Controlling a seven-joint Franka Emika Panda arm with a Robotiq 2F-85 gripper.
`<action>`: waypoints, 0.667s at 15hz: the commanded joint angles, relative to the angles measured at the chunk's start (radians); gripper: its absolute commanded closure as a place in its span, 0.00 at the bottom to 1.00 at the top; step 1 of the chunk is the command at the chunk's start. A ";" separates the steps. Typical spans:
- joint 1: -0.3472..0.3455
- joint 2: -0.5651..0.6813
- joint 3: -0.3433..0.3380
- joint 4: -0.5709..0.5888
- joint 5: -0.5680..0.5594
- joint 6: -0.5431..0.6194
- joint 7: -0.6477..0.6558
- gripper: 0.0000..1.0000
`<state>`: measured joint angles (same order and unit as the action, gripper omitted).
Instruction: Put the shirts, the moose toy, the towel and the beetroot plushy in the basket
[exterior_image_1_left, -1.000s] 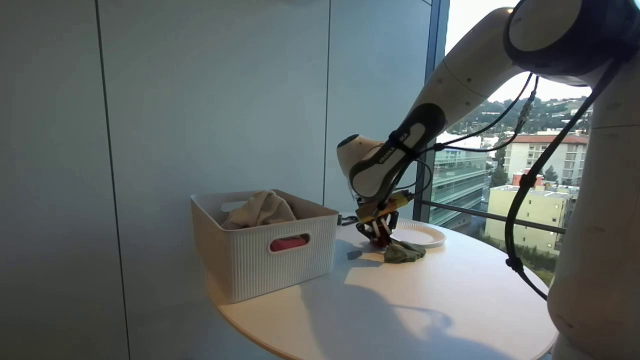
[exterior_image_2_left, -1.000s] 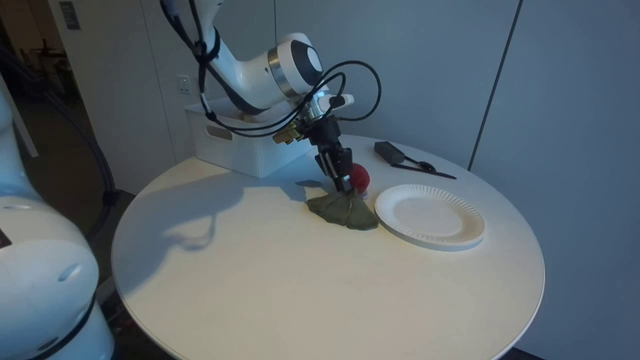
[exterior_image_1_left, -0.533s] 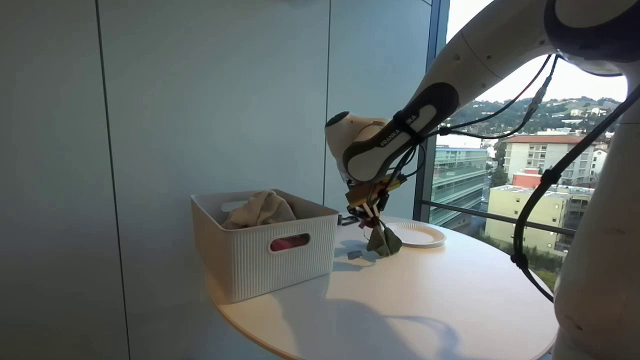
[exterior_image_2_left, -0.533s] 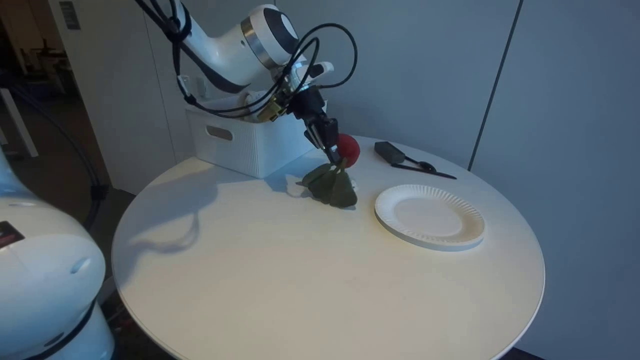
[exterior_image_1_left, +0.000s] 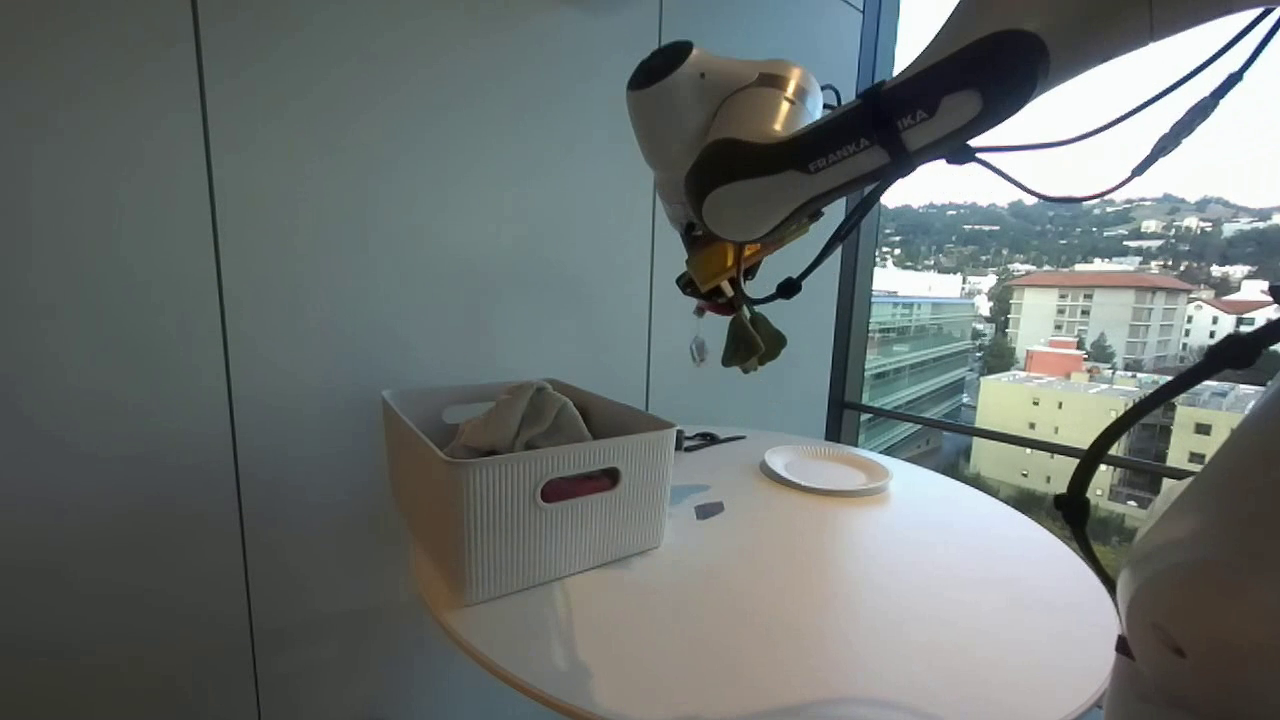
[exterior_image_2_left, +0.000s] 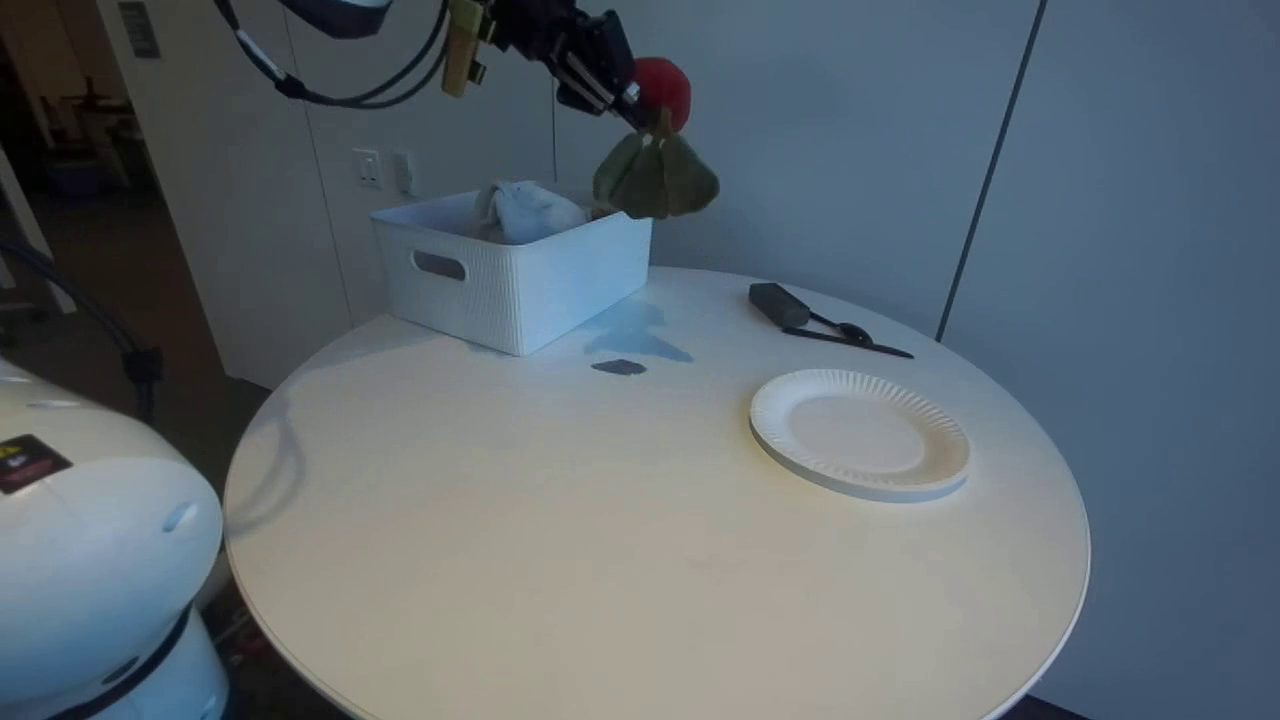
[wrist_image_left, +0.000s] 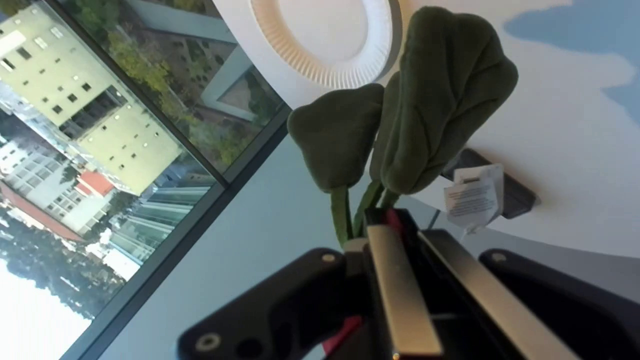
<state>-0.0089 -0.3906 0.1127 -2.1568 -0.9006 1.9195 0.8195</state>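
Round white table (exterior_image_2_left: 660, 560), grey panelled wall (exterior_image_1_left: 430, 210), bright window (exterior_image_1_left: 1050, 250)

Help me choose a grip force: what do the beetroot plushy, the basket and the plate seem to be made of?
Beetroot plushy: soft fabric, likely short-pile plush, matte; the wrist view shows velvety-looking green leaves with creases. Filling hidden.
Basket: probably moulded plastic, satin, judging by its finely ribbed, straight walls.
Plate: likely paper, matte white, from its fluted rim; foam or plastic is possible.
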 joint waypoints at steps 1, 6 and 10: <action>0.069 -0.037 0.064 0.114 0.002 -0.014 -0.119 0.93; 0.123 0.067 0.103 0.237 -0.007 0.182 -0.184 0.93; 0.128 0.197 0.078 0.254 0.045 0.461 -0.209 0.94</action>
<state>0.1148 -0.3059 0.2152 -1.9653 -0.8927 2.2235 0.6562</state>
